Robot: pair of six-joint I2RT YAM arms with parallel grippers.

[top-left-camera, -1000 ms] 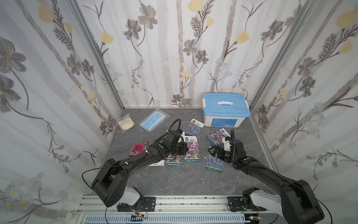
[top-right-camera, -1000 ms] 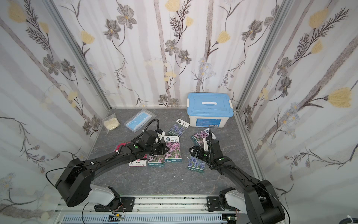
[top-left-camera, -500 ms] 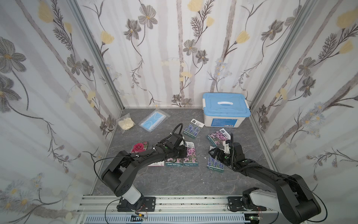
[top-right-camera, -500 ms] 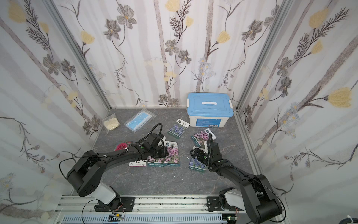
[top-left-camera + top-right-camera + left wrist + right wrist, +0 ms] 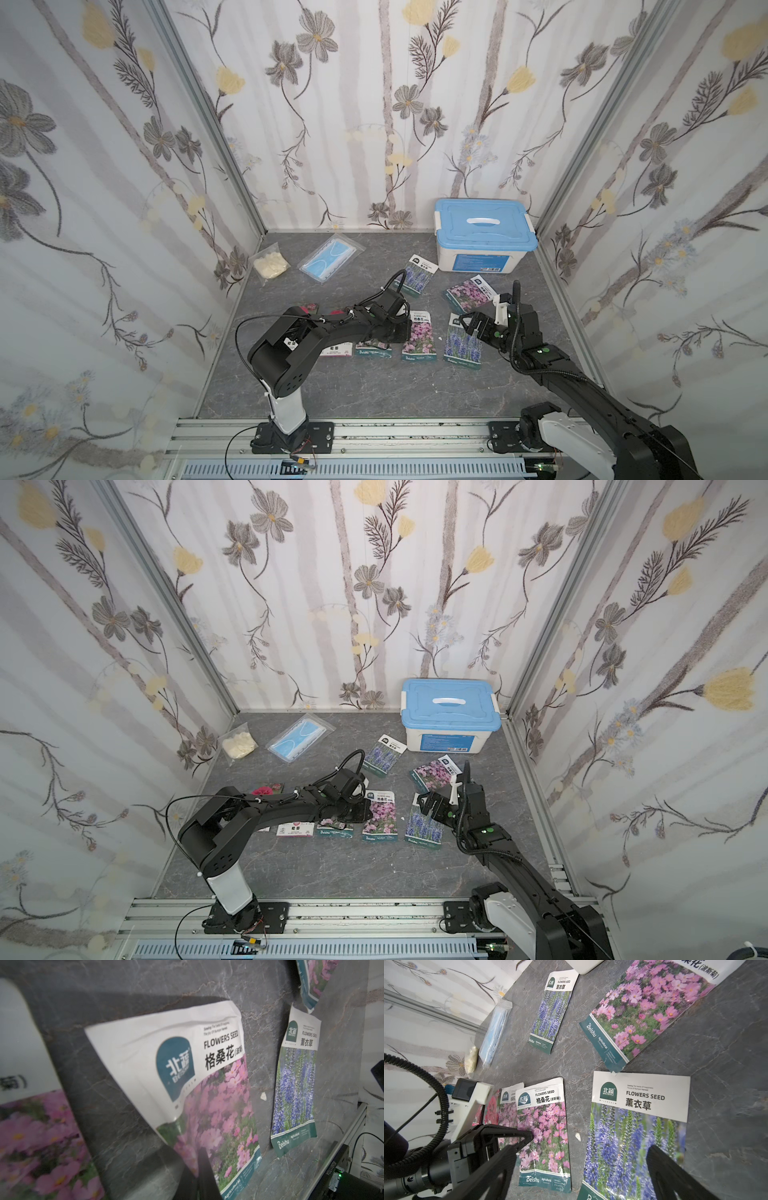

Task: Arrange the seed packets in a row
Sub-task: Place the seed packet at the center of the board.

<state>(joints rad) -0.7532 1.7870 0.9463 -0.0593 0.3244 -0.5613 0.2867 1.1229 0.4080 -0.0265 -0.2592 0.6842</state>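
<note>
Two fingers (image 5: pixel 205 1167) of the left gripper (image 5: pixel 528 1134) are pinched together on the left edge of the pink cosmos packet (image 5: pixel 207 1095), holding it. Over to the right gripper (image 5: pixel 581 1149): jaws spread wide, empty, poised above the lavender packet (image 5: pixel 623 1126). Those two lie in a front row beside a half-hidden pink packet (image 5: pixel 373 347) and a white-backed packet (image 5: pixel 336 351). Farther back, tilted: the far lavender packet (image 5: pixel 415 274) and the far pink packet (image 5: pixel 468 293). A red packet (image 5: pixel 309 308) peeks out behind the left arm.

Seed packets (image 5: pixel 419 338) flat: several side by side in row, others scattered behind
</note>
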